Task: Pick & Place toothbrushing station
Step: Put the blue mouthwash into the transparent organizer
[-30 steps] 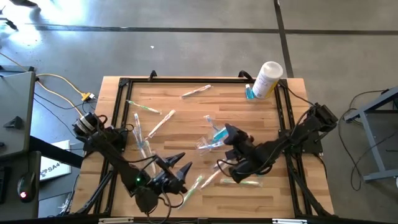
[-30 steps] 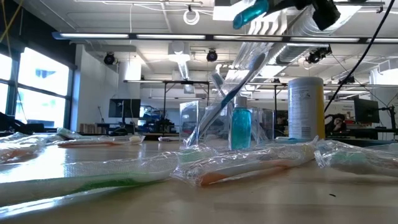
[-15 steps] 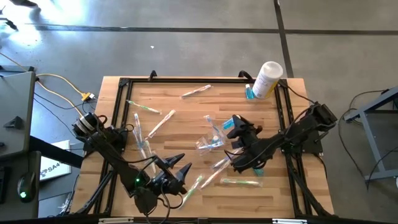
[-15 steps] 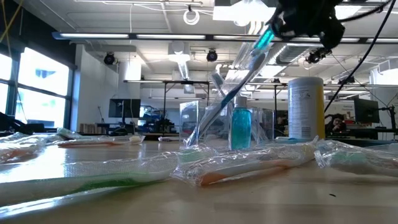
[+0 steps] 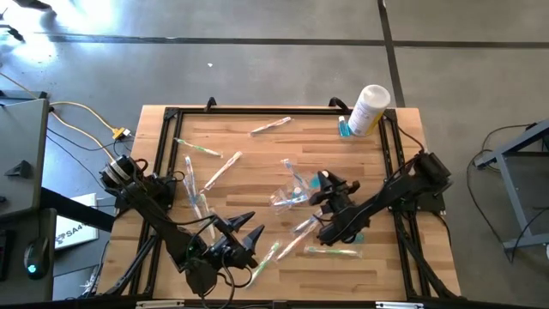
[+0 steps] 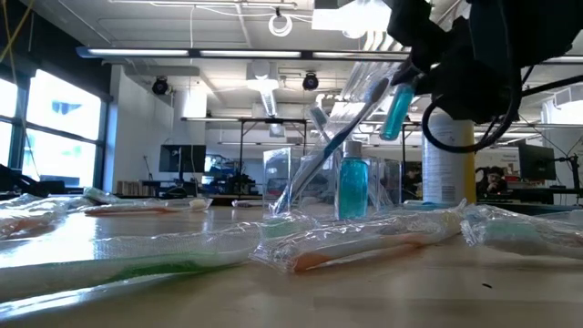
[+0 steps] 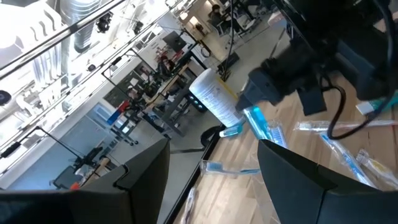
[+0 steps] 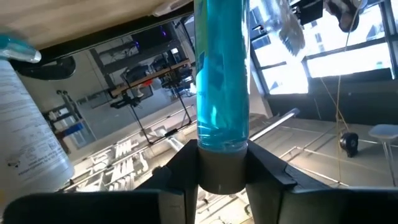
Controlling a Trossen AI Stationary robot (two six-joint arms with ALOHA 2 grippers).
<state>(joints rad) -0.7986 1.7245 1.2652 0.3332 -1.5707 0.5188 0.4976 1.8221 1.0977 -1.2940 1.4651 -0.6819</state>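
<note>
The right gripper [image 5: 324,182] is clenched on a teal tube [image 8: 222,93], its two fingers pressing the grey cap end, as the right wrist view shows clearly. Compared with one second ago, the tube has come down: in the low view it was then near the top edge, and now it hangs lower, tilted, close beside the upright bag [image 6: 332,150] that already holds brushes. In the high view the gripper is in about the same place as half a second ago, and sits just beside the bag [image 5: 290,194] near the middle of the table [image 5: 257,150].

I judge this means the arm is carrying the tube to the bag opening and is now lining it up for the drop. The tube is not yet inside, as far as I can see.

The left gripper [image 5: 244,230] waits near the front edge of the table with its fingers spread and holding nothing, well apart from the bag.

Several wrapped brushes [image 5: 270,126] lie scattered on the table, and another teal tube [image 5: 344,128] lies beside the white canister [image 5: 370,108] at the far right corner, so much of the task is left
</note>
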